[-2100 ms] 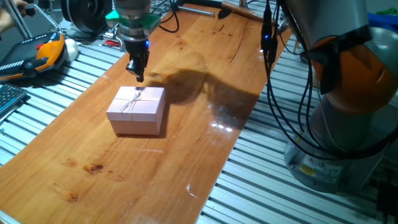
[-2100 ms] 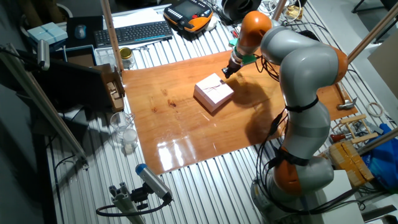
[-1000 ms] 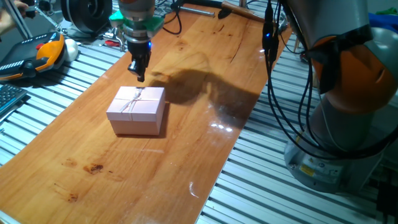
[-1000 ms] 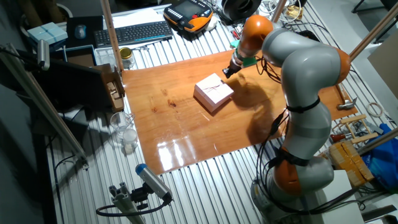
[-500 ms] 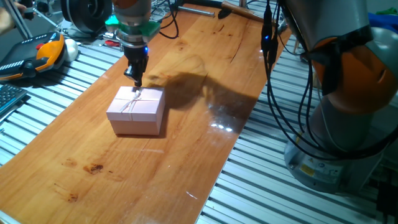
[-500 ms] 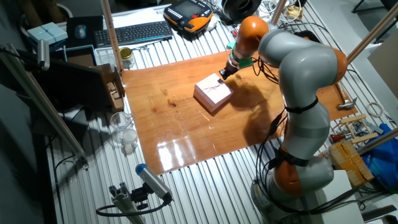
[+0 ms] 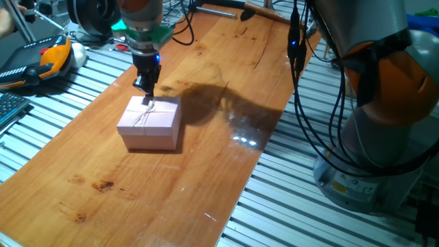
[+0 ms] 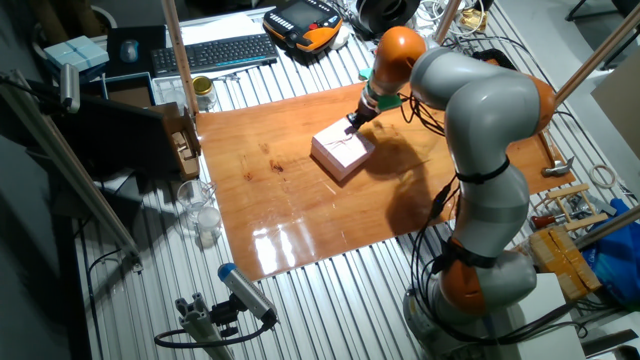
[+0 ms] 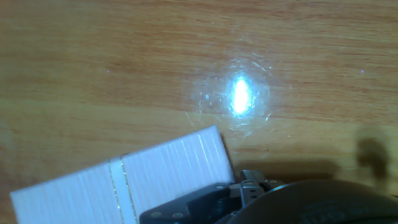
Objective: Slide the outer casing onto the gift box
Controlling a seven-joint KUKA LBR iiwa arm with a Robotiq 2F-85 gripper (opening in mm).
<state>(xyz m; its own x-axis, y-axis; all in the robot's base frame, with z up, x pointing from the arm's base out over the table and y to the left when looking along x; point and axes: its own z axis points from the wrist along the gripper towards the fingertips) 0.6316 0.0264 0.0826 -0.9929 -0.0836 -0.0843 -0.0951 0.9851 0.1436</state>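
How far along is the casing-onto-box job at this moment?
Looks done: the outer casing sits as one closed pink block on the table, no tray showing, so the box is presumably inside. In hand: the gripper is at the casing's far top edge by the bow; its jaws are shut on nothing. Left: apparently only a final nudge, then retreat.

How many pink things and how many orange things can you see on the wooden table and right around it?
Pink: 1, the outer casing with its bow, on the wooden table.
Orange and black: 1, the handheld controller lying off the table on the metal slats.
Total: 2.
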